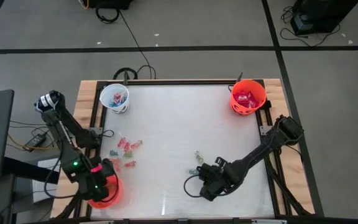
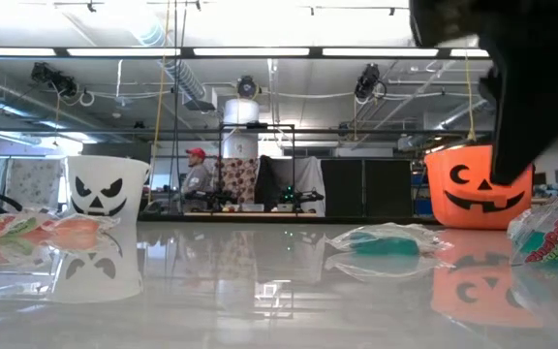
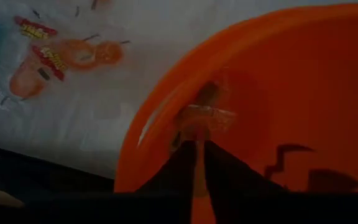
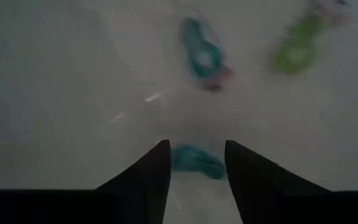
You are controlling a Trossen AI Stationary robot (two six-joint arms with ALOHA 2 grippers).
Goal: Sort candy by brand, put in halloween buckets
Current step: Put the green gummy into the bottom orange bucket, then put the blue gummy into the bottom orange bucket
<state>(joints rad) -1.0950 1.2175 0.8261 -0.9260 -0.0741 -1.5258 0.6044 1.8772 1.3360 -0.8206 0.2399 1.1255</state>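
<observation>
My left gripper (image 3: 199, 146) hangs over the orange-red bucket (image 1: 107, 191) at the table's near left corner, shut on a small orange wrapped candy (image 3: 205, 117). My right gripper (image 4: 195, 163) is open and low over the table's near middle. Its fingers are still above a teal-wrapped candy (image 4: 194, 160) that lies on the table. Another teal candy (image 4: 204, 56) and a green one (image 4: 297, 50) lie just beyond. The white bucket (image 1: 114, 98) stands at the far left and the second orange-red bucket (image 1: 247, 96) at the far right, both holding candy. My left gripper pinches the orange candy's wrapper (image 3: 201, 127) between its two fingertips, coming from above. The candy sticks out past the tips, lifted clear over the bucket's opening (image 3: 278, 93).
A loose group of orange-red and green candies (image 1: 126, 152) lies on the table's left half, between the white bucket and the near-left bucket. In the low view the candies (image 2: 386, 239) lie flat on the glossy table top. A person shows far back in the room (image 2: 198, 174).
</observation>
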